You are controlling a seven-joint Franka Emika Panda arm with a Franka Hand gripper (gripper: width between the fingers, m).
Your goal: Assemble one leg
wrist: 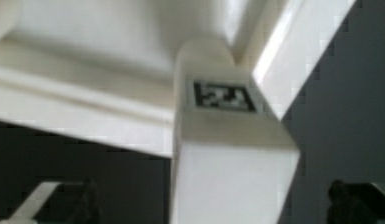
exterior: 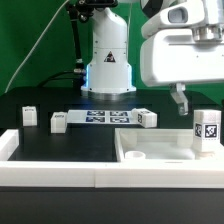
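A green backdrop (exterior: 30, 40) stands behind a black table (exterior: 60, 148), with the arm's white base (exterior: 108, 62) at the middle of the far edge.

In the exterior view, the marker board (exterior: 105, 118) lies flat in front of that base. A white tray-like panel (exterior: 160, 137) fills the near corner at the exterior view's right. The leg (exterior: 207, 130) stands upright on it at that right edge, its tag facing the camera. The gripper (exterior: 181, 100) hangs above the panel, just beside the leg and higher than it. A second post (exterior: 29, 116) and a third post (exterior: 58, 122) stand toward the exterior view's left edge, and a fourth post (exterior: 147, 119) lies on its side just beside the board's end.

In the wrist view, the leg (wrist: 233, 160) fills the middle, tag (wrist: 224, 97) plain, with the panel (wrist: 82, 90) behind it. The gripper (wrist: 203, 200) has its dark fingertips (wrist: 43, 203) spread wide, one on each side of the leg, and neither touches it.
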